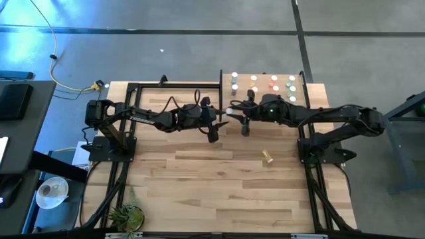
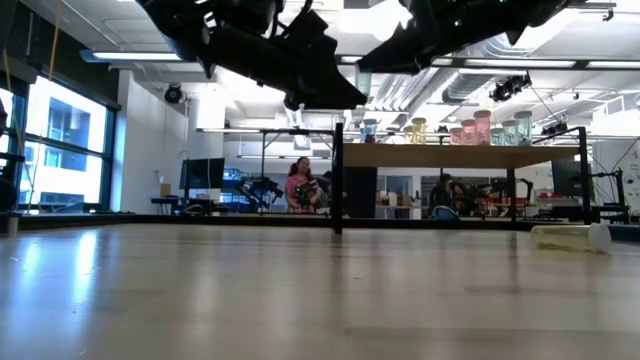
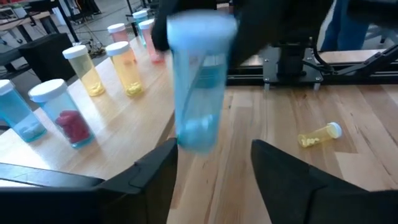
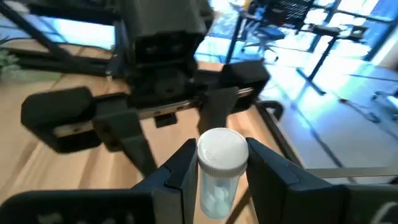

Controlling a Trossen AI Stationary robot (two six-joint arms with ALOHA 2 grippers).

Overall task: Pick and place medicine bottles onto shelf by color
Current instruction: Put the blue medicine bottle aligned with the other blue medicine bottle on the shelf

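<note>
now blue bottle [image 4: 219, 171] between right fingers [image 4: 180, 168]

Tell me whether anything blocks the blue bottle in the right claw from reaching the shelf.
Nothing visible does. The right claw holds the blue bottle beside the shelf; the open left claw sits on the side away from it. Only bottles already standing there limit the landing spot.
</note>
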